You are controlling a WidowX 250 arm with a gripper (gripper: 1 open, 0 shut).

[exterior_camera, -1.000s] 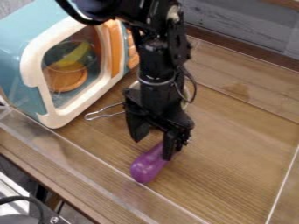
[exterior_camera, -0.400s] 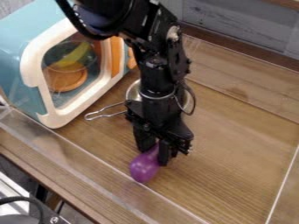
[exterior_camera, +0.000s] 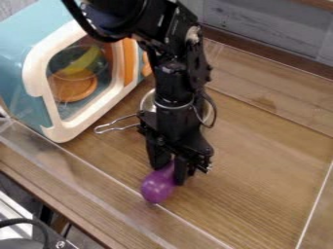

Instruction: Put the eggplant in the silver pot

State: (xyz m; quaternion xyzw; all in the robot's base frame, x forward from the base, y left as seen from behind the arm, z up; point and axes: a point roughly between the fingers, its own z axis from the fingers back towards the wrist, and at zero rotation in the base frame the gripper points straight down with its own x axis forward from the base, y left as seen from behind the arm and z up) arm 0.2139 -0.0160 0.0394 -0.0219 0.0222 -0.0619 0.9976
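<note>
A small glossy purple eggplant lies on the wooden tabletop near its front edge, its rounded end toward the camera. The black robot arm reaches in from the top of the picture and points its black gripper straight down onto the eggplant's upper end. The 2 fingers stand on either side of that upper end, close against it, but the view does not show clearly whether they are pinching the eggplant or only flanking it, so the grip cannot be told. The eggplant appears to rest on the wood. Behind and to the left stands a light-blue toy microwave oven with an orange interior and its cream-framed door closed; yellow and orange shapes sit inside it, too blurred to name. The silver pot's thin wire handle sticks out over the table just in front of the oven, near the arm's base side.
</note>
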